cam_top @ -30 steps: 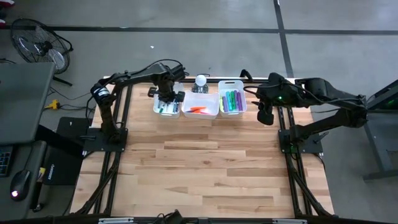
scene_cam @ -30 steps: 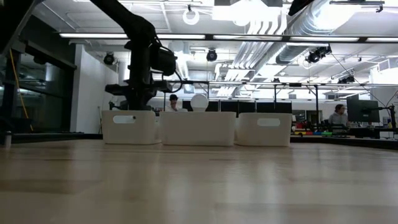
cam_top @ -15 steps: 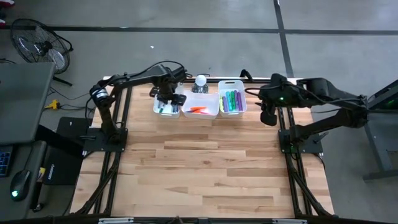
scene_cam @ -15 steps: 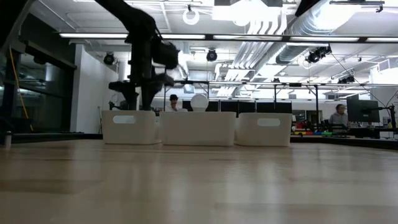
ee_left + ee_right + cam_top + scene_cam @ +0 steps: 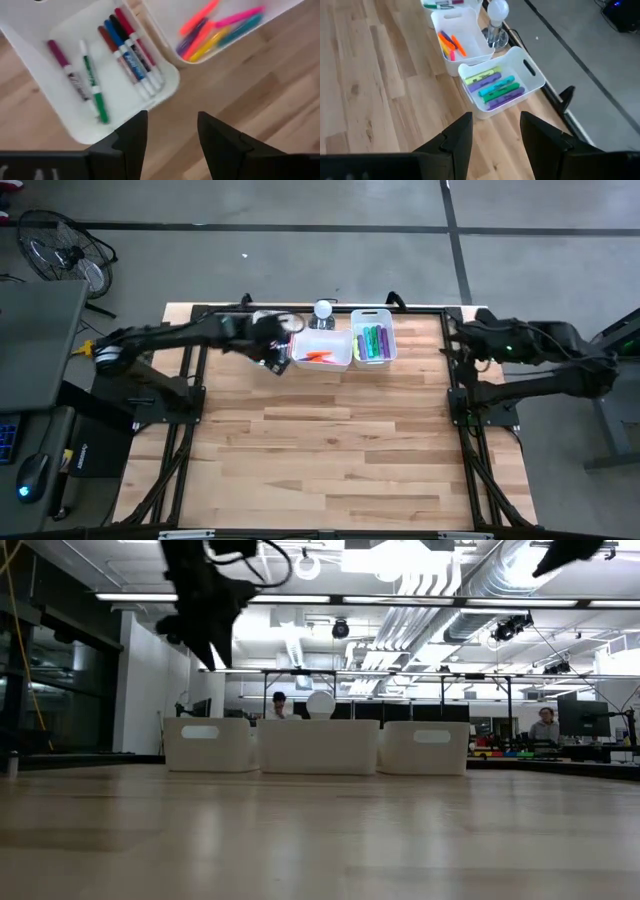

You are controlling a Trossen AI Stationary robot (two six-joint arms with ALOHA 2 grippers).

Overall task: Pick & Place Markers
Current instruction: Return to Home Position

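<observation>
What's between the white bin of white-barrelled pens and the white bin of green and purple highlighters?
A third white rectangular bin holding orange markers; the right wrist view shows the row.

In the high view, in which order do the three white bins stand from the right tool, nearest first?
1. Right white bin, holding highlighters: nearest the right tool, on that arm's side of the table.
2. Middle white bin, with orange markers: centre of the row.
3. Left white bin: farthest, mostly under the left arm.
</observation>
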